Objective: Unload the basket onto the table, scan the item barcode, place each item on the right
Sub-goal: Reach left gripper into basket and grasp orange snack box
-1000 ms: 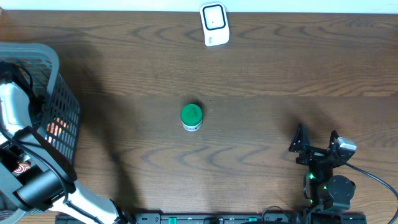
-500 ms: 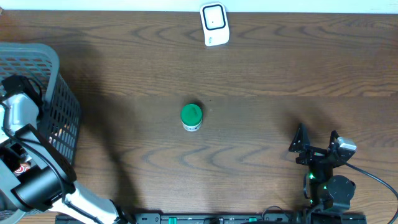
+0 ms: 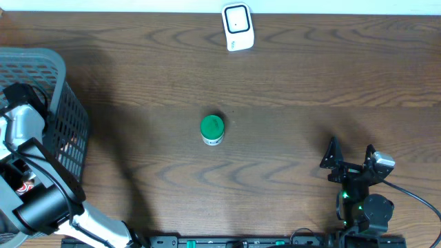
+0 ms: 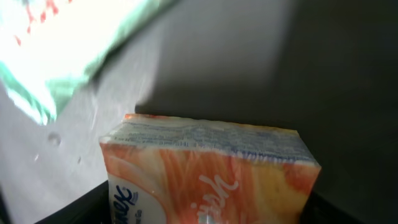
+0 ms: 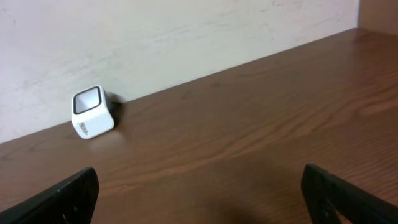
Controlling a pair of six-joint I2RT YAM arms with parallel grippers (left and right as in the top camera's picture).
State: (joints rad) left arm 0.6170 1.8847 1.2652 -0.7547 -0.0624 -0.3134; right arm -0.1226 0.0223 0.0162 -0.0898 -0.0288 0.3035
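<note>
We should centre on the tissue pack (image 4: 211, 180), inside the basket (image 3: 72, 117) at far left, before pinching; we cannot tell how wide the left gripper (image 3: 27, 127) stands. The right gripper (image 3: 351, 153) gapes.

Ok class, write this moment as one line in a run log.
left arm: in basket, close to tissue pack | right gripper: open, parked | scanner: no item at it

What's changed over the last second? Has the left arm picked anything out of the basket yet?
The left arm shifted slightly toward the robot's side inside the basket, mostly in the first half second. Its wrist view shows the orange tissue pack close up, but not whether it is held. The green-lidded jar, scanner and open right hand stayed put.
</note>
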